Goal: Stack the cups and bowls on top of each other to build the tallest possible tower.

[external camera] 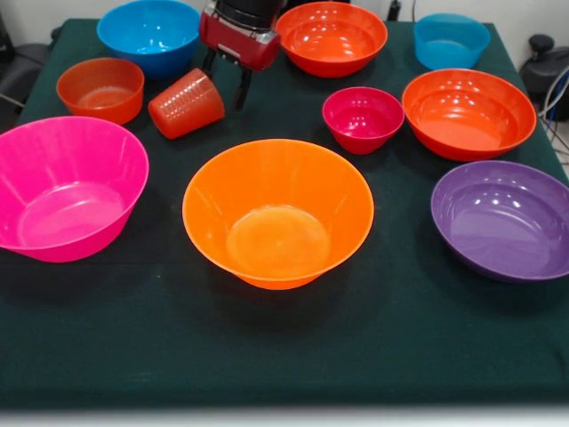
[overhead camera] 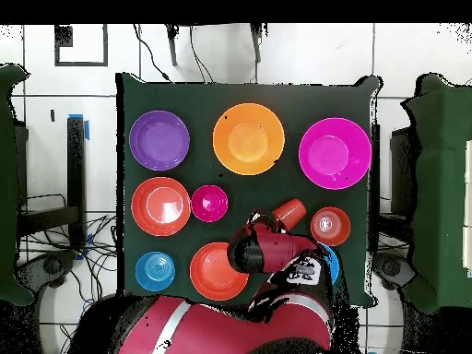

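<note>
No brand, label or writing can be read on any vessel or on the arm. On a dark green cloth-covered desk [external camera: 373, 356], seen from the front, a large pink bowl [external camera: 67, 187] sits at the left edge, with a small orange bowl [external camera: 100, 89] behind it and a blue bowl [external camera: 148, 34] at the far left corner. An orange-red cup [external camera: 186, 103] lies tilted on its side just beside the gripper [external camera: 225, 82], whose dark jaws hang narrowly apart and hold nothing. The large yellow-orange bowl [external camera: 277, 212] stands empty at the desk's middle, nothing stacked in it. Behind it sits an orange-red bowl [external camera: 332, 37]; to the right come a small magenta bowl [external camera: 363, 118], a second orange-red bowl [external camera: 468, 112], a light blue bowl [external camera: 451, 40] at the far right corner and a purple bowl [external camera: 503, 218] at the right edge.

The overhead view alone shows the red and black arm [overhead camera: 277, 253] reaching over the desk's near edge, a white tiled floor [overhead camera: 304, 55] with trailing cables, and dark furniture on both sides; there the arm hides most of the blue bowl.
</note>
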Robot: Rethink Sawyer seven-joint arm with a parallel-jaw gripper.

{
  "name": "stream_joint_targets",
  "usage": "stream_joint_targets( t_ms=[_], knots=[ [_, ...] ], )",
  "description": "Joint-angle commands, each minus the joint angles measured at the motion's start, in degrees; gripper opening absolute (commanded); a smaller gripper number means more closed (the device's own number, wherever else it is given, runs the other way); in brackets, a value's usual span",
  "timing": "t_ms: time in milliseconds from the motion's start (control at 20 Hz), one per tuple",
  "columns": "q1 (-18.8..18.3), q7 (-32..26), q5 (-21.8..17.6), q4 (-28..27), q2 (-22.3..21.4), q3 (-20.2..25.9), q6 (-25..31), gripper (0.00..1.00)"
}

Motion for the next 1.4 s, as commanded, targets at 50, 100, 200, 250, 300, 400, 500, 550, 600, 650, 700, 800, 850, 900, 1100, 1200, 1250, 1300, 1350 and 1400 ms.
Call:
stream_joint_targets(
  t_ms=[50, 100, 200, 250, 300, 400, 500, 550, 600, 650, 700, 800, 850, 900, 1100, 1200, 1250, 1300, 1350, 1400],
  knots=[
    [4.11, 8.72, 6.23, -4.36, 5.54, 0.58, -3.80, 1.00],
    [4.95, 8.99, 7.16, -4.62, 6.31, -0.31, -4.37, 1.00],
    [6.36, 9.33, 9.11, -4.96, 7.63, -1.73, -4.76, 1.00],
    [6.45, 9.26, 9.63, -4.97, 7.98, -1.81, -5.08, 1.00],
    [6.82, 9.43, 10.55, -4.93, 8.41, -2.05, -5.06, 1.00],
    [8.29, 9.68, 12.31, -4.56, 8.70, -3.25, -4.85, 1.00],
    [10.46, 9.84, 14.63, -4.57, 9.84, -5.29, -5.25, 1.00],
    [11.37, 9.85, 15.67, -4.61, 10.47, -6.27, -5.82, 1.00],
    [12.16, 9.98, 16.89, -4.65, 11.40, -7.14, -6.50, 1.00],
    [12.52, 9.68, 17.52, -4.75, 11.90, -7.58, -7.15, 1.00],
    [13.30, 9.72, 18.62, -4.72, 12.54, -8.34, -7.66, 1.00],
    [13.48, 9.02, 19.38, -4.72, 12.72, -8.54, -7.75, 1.00],
    [13.72, 8.77, 19.72, -4.60, 12.47, -8.81, -7.63, 1.00],
    [13.97, 8.51, 20.06, -4.47, 12.22, -9.09, -7.51, 1.00],
    [14.27, 7.63, 20.69, -4.44, 11.81, -9.70, -7.61, 1.00],
    [14.50, 7.27, 20.89, -4.56, 11.62, -10.19, -7.74, 1.00],
    [14.67, 7.10, 20.98, -4.53, 11.40, -10.43, -7.41, 1.00],
    [14.84, 6.93, 21.07, -4.50, 11.18, -10.68, -7.08, 1.00],
    [15.09, 6.75, 21.17, -4.54, 10.99, -11.04, -6.69, 1.00],
    [15.53, 6.89, 21.45, -4.36, 10.96, -11.57, -7.00, 1.00]
  ],
)
